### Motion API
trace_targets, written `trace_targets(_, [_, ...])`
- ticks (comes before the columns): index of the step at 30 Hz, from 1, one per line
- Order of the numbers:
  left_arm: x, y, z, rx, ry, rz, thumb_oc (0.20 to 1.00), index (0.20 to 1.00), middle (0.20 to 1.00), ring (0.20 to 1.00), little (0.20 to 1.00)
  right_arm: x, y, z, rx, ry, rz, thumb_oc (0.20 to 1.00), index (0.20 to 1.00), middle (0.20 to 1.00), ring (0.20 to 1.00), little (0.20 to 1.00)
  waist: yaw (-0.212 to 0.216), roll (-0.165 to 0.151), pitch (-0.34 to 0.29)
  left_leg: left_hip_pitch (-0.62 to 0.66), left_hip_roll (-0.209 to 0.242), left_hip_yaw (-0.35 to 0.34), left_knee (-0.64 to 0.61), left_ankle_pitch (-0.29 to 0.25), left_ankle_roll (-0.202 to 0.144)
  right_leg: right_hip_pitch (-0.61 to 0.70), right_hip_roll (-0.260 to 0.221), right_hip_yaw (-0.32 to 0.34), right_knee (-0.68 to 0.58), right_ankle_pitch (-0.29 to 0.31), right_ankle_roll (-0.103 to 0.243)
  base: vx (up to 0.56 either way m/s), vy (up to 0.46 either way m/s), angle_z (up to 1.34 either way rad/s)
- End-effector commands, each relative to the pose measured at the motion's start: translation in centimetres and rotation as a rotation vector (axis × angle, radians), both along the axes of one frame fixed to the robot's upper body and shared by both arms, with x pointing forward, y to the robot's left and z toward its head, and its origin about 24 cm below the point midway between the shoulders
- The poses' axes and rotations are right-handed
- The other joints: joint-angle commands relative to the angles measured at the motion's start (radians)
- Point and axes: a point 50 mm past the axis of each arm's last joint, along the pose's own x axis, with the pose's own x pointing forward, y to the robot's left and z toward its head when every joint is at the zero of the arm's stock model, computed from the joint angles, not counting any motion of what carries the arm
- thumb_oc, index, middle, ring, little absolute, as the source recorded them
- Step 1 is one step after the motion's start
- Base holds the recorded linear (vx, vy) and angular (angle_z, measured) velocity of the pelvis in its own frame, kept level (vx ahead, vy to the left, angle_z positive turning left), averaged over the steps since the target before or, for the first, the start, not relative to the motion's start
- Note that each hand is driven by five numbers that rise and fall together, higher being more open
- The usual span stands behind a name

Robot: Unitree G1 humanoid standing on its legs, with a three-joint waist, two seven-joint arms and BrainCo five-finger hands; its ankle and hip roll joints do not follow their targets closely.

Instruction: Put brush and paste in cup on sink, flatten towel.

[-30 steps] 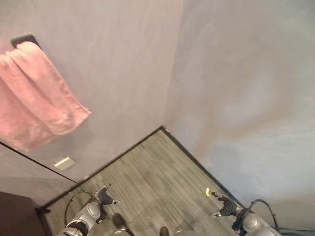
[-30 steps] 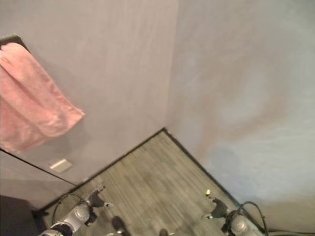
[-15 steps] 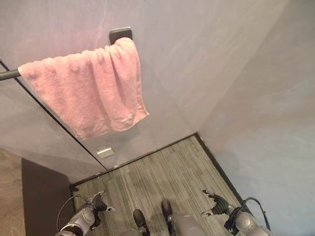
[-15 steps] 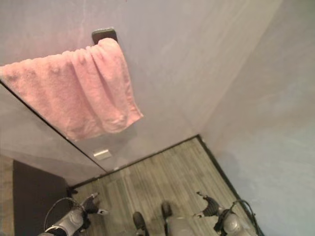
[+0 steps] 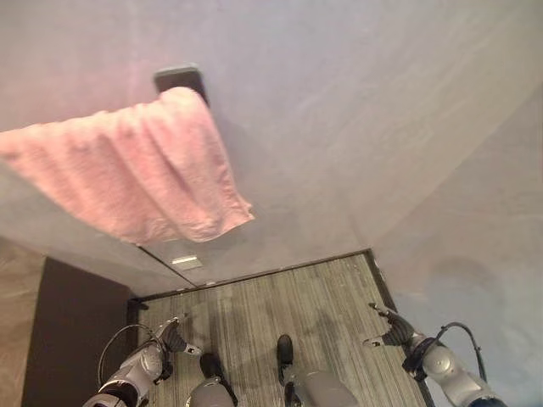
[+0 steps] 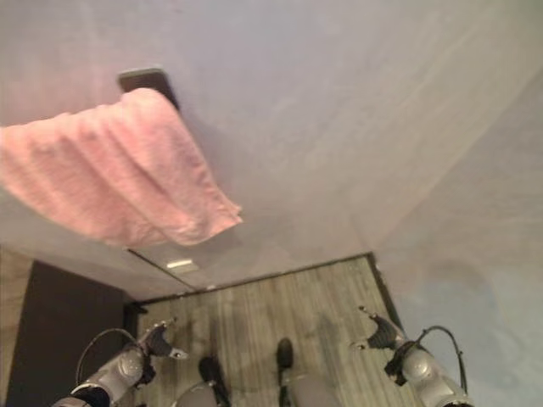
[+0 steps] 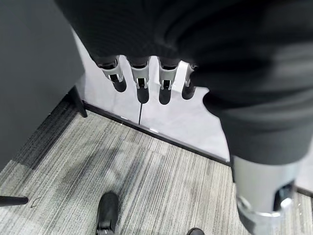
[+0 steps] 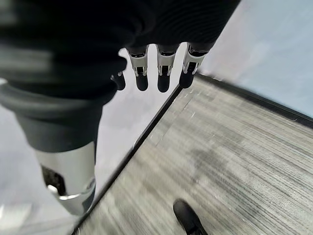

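We see the towel (image 5: pixel 127 174) bunched on its bar, both robot hands well below it. Left robot hand (image 7: pixel 142 78) and right robot hand (image 8: pixel 159 66) hang wide, empty. Risk, we judge: a reach from so low tugs the towel off.

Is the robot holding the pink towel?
No, the pink towel hangs on the wall while the left hand and right hand stay low and empty.

Pink towel (image 5: pixel 136 182) on a dark bracket (image 5: pixel 180 80), pale grey wall (image 5: pixel 356 110), grey-streaked striped floor (image 5: pixel 280 297).
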Motion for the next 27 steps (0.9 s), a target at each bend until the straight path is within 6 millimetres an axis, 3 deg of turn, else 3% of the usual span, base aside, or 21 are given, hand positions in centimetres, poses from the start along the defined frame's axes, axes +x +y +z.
trace_targets(1, [-0.2, 2.3, 1.1, 0.015, -0.044, 0.052, 1.0, 1.0, 1.0, 1.0, 1.0, -0.2, -1.9, 2.0, 0.073, -0.082, -0.072, 1.0, 1.0, 1.0, 1.0, 1.0, 0.001, 0.035, -0.04, -0.014, -0.01, -0.056, 0.046, 0.092, 0.064, 0.017, -0.131, 0.042, 0.151, -0.139, 0.133, 0.14, 0.265, -0.45])
trace_targets(3, [-0.8, 3.0, 1.2, 0.019, -0.03, 0.06, 1.0, 1.0, 1.0, 1.0, 1.0, 0.2, -2.9, 3.3, 0.095, -0.128, -0.109, 1.0, 1.0, 1.0, 1.0, 1.0, 0.003, 0.043, -0.048, 0.009, -0.038, -0.034, 0.035, 0.069, 0.07, 0.031, -0.161, 0.049, 0.149, -0.134, 0.15, 0.17, 0.332, -0.35])
trace_targets(5, [-0.5, 3.7, 2.0, 0.029, -0.053, 0.047, 1.0, 1.0, 1.0, 1.0, 1.0, 0.6, -3.3, 4.3, 0.108, -0.178, -0.124, 1.0, 1.0, 1.0, 1.0, 1.0, 0.006, 0.043, -0.054, 0.014, -0.061, -0.02, 0.026, 0.059, 0.076, 0.027, -0.182, 0.05, 0.146, -0.112, 0.161, 0.08, 0.254, -0.03])
trace_targets(7, [0.2, 4.1, 3.2, 0.021, -0.108, 0.021, 1.0, 1.0, 1.0, 1.0, 1.0, 1.6, -3.4, 6.5, 0.147, -0.267, -0.087, 1.0, 1.0, 1.0, 1.0, 1.0, 0.016, 0.036, -0.055, 0.023, -0.087, -0.004, 0.013, 0.043, 0.086, 0.02, -0.212, 0.052, 0.135, -0.084, 0.184, 0.03, 0.199, -0.01])
trace_targets(8, [0.2, 4.1, 3.2, 0.021, -0.107, 0.021, 1.0, 1.0, 1.0, 1.0, 1.0, 1.6, -3.4, 6.5, 0.147, -0.267, -0.087, 1.0, 1.0, 1.0, 1.0, 1.0, 0.017, 0.035, -0.056, 0.023, -0.088, -0.003, 0.012, 0.043, 0.086, 0.02, -0.213, 0.053, 0.134, -0.083, 0.185, 0.01, 0.208, -0.03])
trace_targets(9, [0.5, 4.6, 4.4, -0.009, -0.174, 0.035, 1.0, 1.0, 1.0, 1.0, 1.0, 1.8, -4.1, 7.6, 0.17, -0.328, -0.121, 1.0, 1.0, 1.0, 1.0, 1.0, 0.028, 0.031, -0.06, 0.028, -0.109, 0.007, -0.006, 0.035, 0.093, 0.016, -0.241, 0.049, 0.113, -0.055, 0.203, 0.0, 0.198, -0.02])
trace_targets(14, [0.2, 5.5, 6.6, -0.11, -0.335, 0.115, 1.0, 1.0, 1.0, 1.0, 1.0, 2.4, -4.5, 9.6, 0.212, -0.437, -0.142, 1.0, 1.0, 1.0, 1.0, 1.0, 0.054, 0.031, -0.071, 0.028, -0.14, 0.005, -0.031, 0.026, 0.106, 0.012, -0.279, 0.025, 0.082, -0.019, 0.228, 0.0, 0.15, 0.07])
trace_targets(15, [-0.2, 5.4, 7.8, -0.139, -0.392, 0.081, 1.0, 1.0, 1.0, 1.0, 1.0, 2.9, -4.2, 10.8, 0.271, -0.501, -0.133, 1.0, 1.0, 1.0, 1.0, 1.0, 0.073, 0.029, -0.078, 0.031, -0.155, 0.005, -0.045, 0.022, 0.112, 0.015, -0.299, 0.008, 0.07, 0.0, 0.242, 0.01, 0.072, 0.11])
trace_targets(18, [-0.8, 5.7, 8.6, -0.155, -0.418, 0.073, 1.0, 1.0, 1.0, 1.0, 1.0, 3.3, -3.7, 11.5, 0.297, -0.525, -0.108, 1.0, 1.0, 1.0, 1.0, 1.0, 0.089, 0.027, -0.085, 0.032, -0.166, 0.004, -0.051, 0.016, 0.116, 0.017, -0.316, -0.005, 0.064, 0.02, 0.254, 0.01, 0.082, 0.09])
trace_targets(20, [-0.9, 5.8, 10.2, -0.172, -0.465, 0.032, 1.0, 1.0, 1.0, 1.0, 1.0, 4.0, -2.7, 12.3, 0.333, -0.543, -0.047, 1.0, 1.0, 1.0, 1.0, 1.0, 0.112, 0.029, -0.095, 0.033, -0.174, -0.003, -0.057, 0.017, 0.115, 0.027, -0.332, -0.028, 0.055, 0.027, 0.26, 0.01, 0.037, 0.19])
trace_targets(21, [-0.7, 5.7, 11.4, -0.204, -0.515, 0.013, 1.0, 1.0, 1.0, 1.0, 1.0, 4.5, -1.7, 12.8, 0.379, -0.557, -0.011, 1.0, 1.0, 1.0, 1.0, 1.0, 0.126, 0.027, -0.099, 0.03, -0.175, -0.01, -0.06, 0.021, 0.113, 0.037, -0.336, -0.046, 0.048, 0.025, 0.26, 0.01, 0.003, 0.21])
trace_targets(22, [-0.7, 5.7, 11.4, -0.204, -0.515, 0.013, 1.0, 1.0, 1.0, 1.0, 1.0, 4.5, -1.7, 12.8, 0.379, -0.557, -0.011, 1.0, 1.0, 1.0, 1.0, 1.0, 0.125, 0.027, -0.099, 0.03, -0.175, -0.01, -0.06, 0.021, 0.113, 0.037, -0.336, -0.047, 0.047, 0.025, 0.26, 0.0, -0.023, 0.24])
trace_targets(26, [1.2, 3.2, 15.4, -0.356, -0.667, -0.112, 1.0, 1.0, 1.0, 1.0, 1.0, 5.9, 0.4, 14.4, 0.42, -0.598, 0.09, 1.0, 1.0, 1.0, 1.0, 1.0, 0.146, 0.025, -0.104, 0.024, -0.17, -0.026, -0.062, 0.03, 0.104, 0.054, -0.335, -0.082, 0.033, 0.019, 0.255, 0.0, -0.03, 0.29])
trace_targets(27, [1.2, 3.2, 15.5, -0.357, -0.667, -0.111, 1.0, 1.0, 1.0, 1.0, 1.0, 5.9, 0.5, 14.4, 0.421, -0.598, 0.091, 1.0, 1.0, 1.0, 1.0, 1.0, 0.144, 0.025, -0.104, 0.024, -0.17, -0.027, -0.062, 0.03, 0.104, 0.055, -0.334, -0.083, 0.033, 0.019, 0.255, -0.01, -0.038, 0.26])
